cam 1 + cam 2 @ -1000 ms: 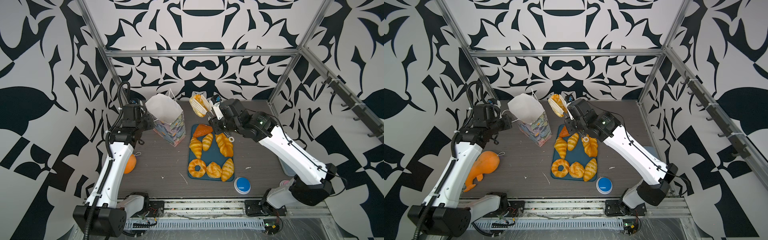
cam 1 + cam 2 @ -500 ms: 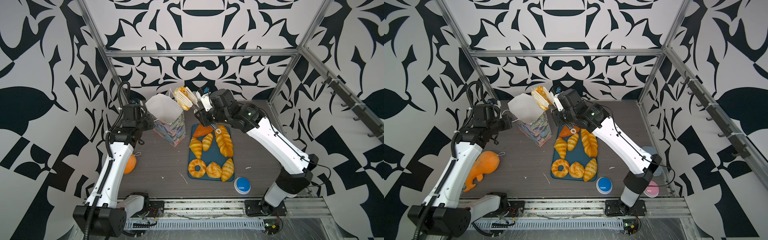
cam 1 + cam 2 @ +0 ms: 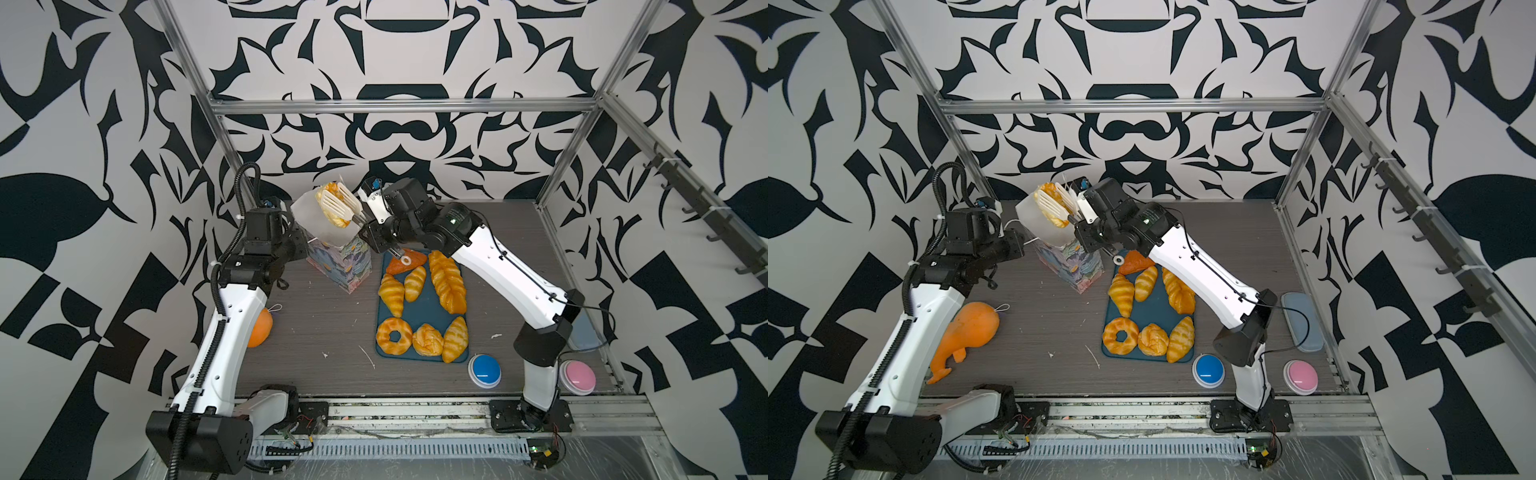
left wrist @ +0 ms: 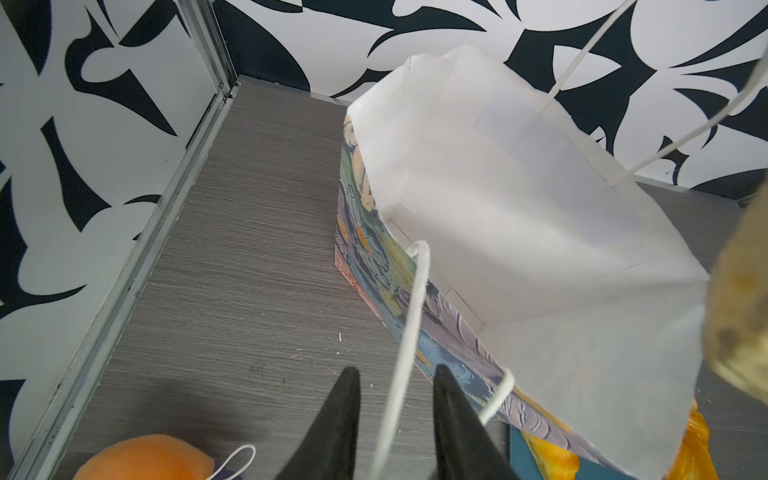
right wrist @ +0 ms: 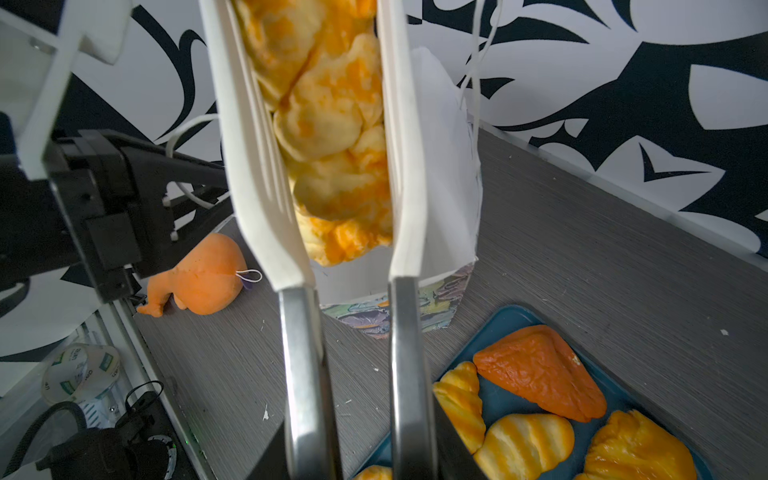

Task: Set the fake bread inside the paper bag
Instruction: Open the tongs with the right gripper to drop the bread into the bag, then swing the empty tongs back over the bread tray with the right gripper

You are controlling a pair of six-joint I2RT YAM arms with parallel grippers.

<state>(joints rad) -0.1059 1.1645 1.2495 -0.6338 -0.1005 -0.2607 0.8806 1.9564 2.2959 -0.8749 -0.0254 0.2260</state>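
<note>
The paper bag (image 3: 338, 266) (image 3: 1071, 266) stands open at the back, white inside (image 4: 519, 208). My right gripper (image 3: 365, 224) (image 5: 357, 436) is shut on metal tongs with white tips (image 3: 337, 203) (image 5: 257, 166). The tongs pinch one fake bread (image 3: 1048, 192) (image 5: 332, 124) right over the bag's mouth. Several more fake breads lie on a teal tray (image 3: 419, 307): a dark orange triangle (image 3: 405, 262), a braided loaf (image 3: 446, 286), a ring (image 3: 394, 335), croissants. My left gripper (image 3: 296, 242) (image 4: 395, 374) is at the bag's left, jaws apart, with a white string handle (image 4: 415, 299) running between them.
An orange soft toy with a string loop (image 3: 971, 328) lies by the left arm. A blue button (image 3: 485, 370) and a pink button (image 3: 577, 376) sit at the front right. A grey lid (image 3: 1302, 316) lies along the right edge. Metal frame posts bound the table.
My right arm has swung left with the tongs and the bread, from above the tray's far end to over the bag's mouth. The left arm has stayed still.
</note>
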